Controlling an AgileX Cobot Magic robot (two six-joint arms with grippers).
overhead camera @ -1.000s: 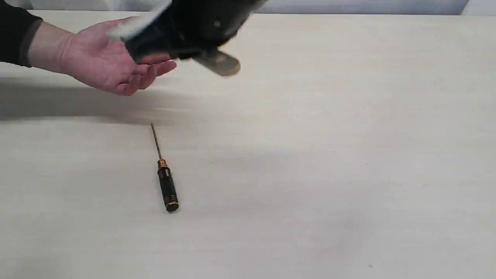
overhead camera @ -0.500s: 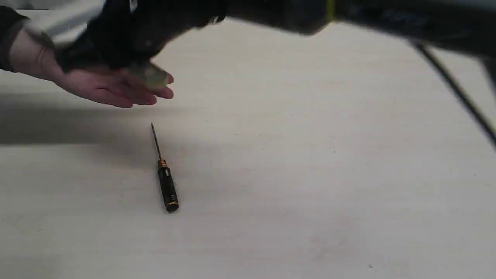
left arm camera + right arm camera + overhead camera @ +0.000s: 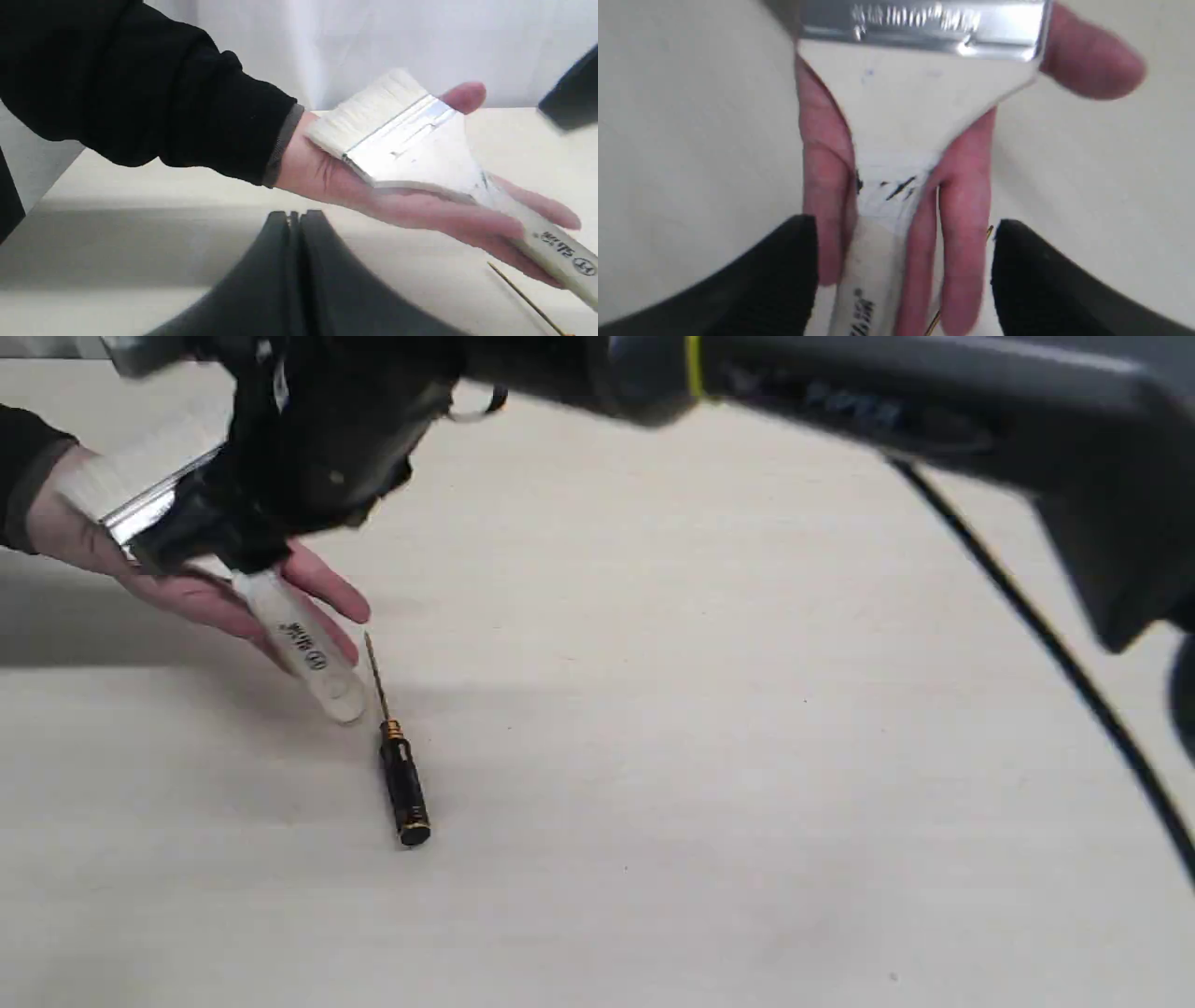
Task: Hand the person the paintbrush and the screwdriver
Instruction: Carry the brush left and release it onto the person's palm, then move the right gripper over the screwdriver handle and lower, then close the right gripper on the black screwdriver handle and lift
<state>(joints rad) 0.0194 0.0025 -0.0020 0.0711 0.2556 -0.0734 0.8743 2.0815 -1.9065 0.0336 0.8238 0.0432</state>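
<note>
I read this as a robotics lab bench: bare pale worktop (image 3: 747, 859), plain white backdrop (image 3: 373, 42) hung along its far edge, black robot arm (image 3: 887, 401) with a loose black cable (image 3: 1027, 619) reaching in from the right side.

Right gripper (image 3: 903, 226) has let go — paintbrush (image 3: 411, 149) now lies on person's hand (image 3: 327, 182).
</note>
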